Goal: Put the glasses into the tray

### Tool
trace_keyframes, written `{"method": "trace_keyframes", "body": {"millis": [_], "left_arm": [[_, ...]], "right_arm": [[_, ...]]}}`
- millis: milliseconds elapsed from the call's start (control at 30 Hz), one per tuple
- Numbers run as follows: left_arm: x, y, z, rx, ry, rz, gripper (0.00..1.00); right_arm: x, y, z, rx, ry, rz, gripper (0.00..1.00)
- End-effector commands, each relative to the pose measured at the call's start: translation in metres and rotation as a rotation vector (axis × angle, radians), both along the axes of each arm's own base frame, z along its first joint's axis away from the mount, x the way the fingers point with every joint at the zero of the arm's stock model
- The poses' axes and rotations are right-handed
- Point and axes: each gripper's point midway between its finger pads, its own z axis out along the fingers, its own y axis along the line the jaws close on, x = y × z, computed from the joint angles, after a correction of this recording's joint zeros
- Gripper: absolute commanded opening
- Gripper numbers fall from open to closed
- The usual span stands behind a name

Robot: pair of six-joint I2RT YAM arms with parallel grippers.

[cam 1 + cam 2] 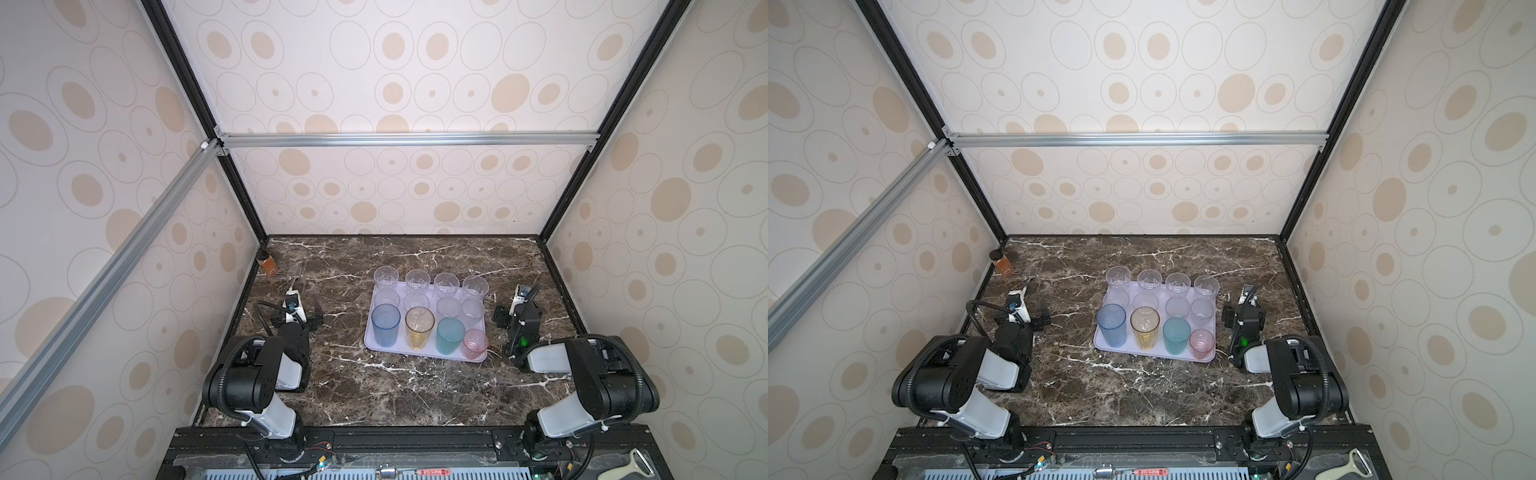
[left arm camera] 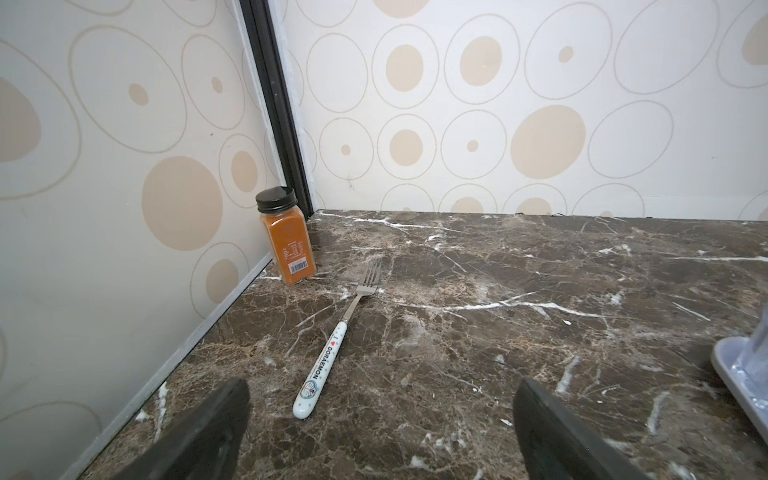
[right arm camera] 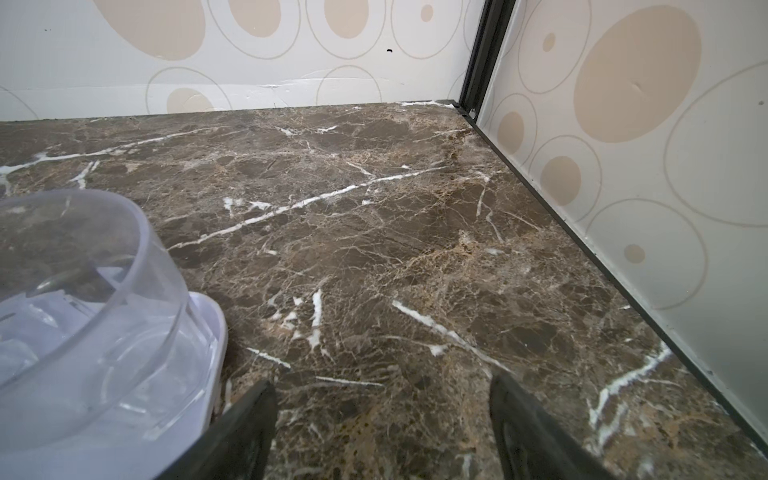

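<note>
Cream walls [image 1: 395, 187] printed with beige ovals, braced by black posts [image 1: 240, 187] and an aluminium bar [image 1: 407, 139], enclose a dark brown, white-veined marble worktop [image 1: 395, 390].

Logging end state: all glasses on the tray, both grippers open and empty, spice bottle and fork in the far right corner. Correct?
No: the spice bottle and fork are in the far left corner, as a top view shows. The glasses are on the tray; left gripper and right gripper are open and empty.
</note>
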Motion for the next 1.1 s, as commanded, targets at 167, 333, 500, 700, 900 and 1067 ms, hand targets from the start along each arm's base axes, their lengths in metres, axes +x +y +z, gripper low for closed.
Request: {"method": "trace_keyframes", "body": {"millis": [167,333,500,700,900,1067], "left_arm": [[0.004,0.003,0.008,-0.041,-0.030,-0.010,0.99],[0.001,0.002,0.010,-0.049,-0.044,-0.034,0.99],[0.004,0.002,0.009,-0.046,-0.033,-0.031,0.99],[0.003,0.001,0.010,-0.041,-0.036,-0.029,0.99],[0.004,0.001,0.008,-0.040,-0.029,-0.028,0.99],[0.013,-0.003,0.004,-0.026,0.006,-0.042,0.99]], "right_arm": [[0.008,0.002,0.007,-0.001,0.005,0.017,0.86],[0.009,0.002,0.008,-0.004,0.000,0.018,0.92],[0.008,0.002,0.007,-0.004,-0.001,0.018,0.98],[0.008,0.002,0.008,-0.005,-0.002,0.018,0.98],[0.008,0.002,0.008,-0.005,-0.001,0.017,0.98],[0.009,0.002,0.008,-0.004,-0.002,0.018,0.98]]}}
